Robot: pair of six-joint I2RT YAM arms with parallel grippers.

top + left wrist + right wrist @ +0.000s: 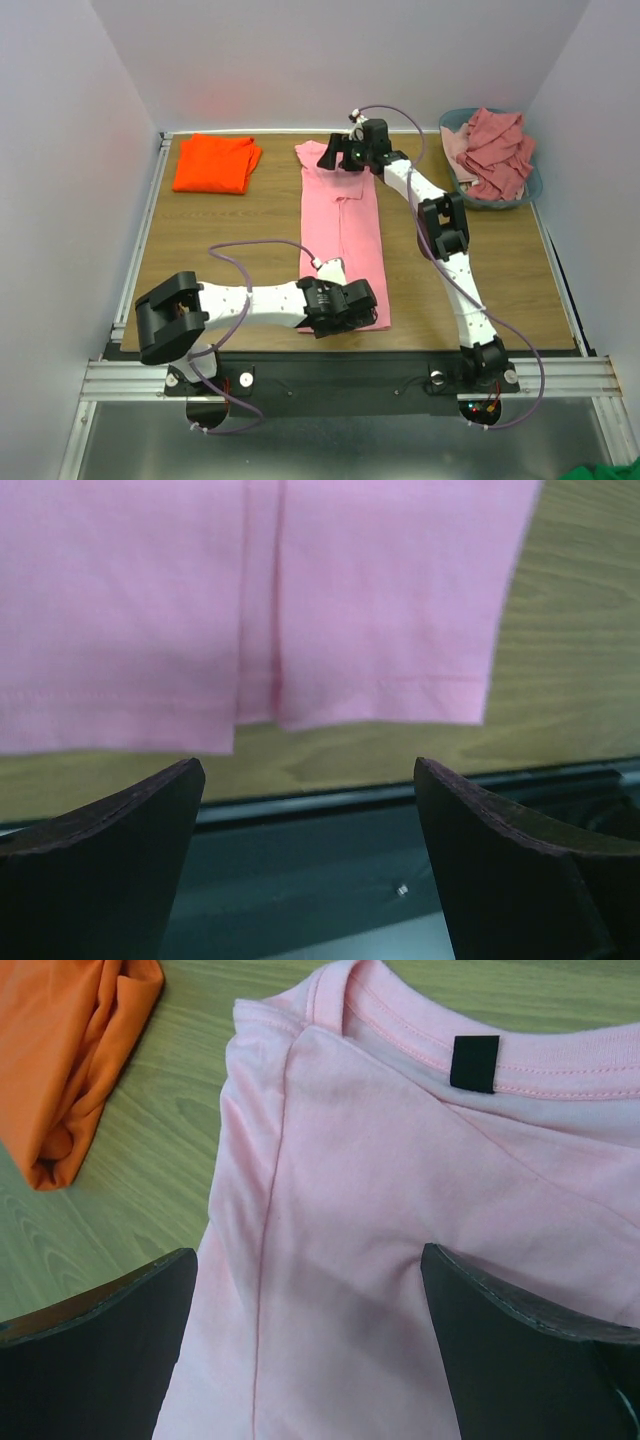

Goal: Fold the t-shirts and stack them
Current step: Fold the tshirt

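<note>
Wood-grain table (220, 260) boxed in by plain white walls

Top: pink t-shirt (342, 235) laid mid-table as a long smooth strip; orange t-shirt (215, 163) folded far-left; rumpled rose shirts (495, 150) in tub (530, 190); left wrist: left gripper (310, 780) spread beside the hem; right wrist: right gripper (310, 1260) spread over the collar end

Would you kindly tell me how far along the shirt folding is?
Done: the orange shirt lies folded at the far left. In hand: the pink shirt is folded into a long strip; the left tool hovers open at its hem, the right tool open over its collar. Left: the rose shirts lie crumpled in the tub; nothing is stacked.
</note>
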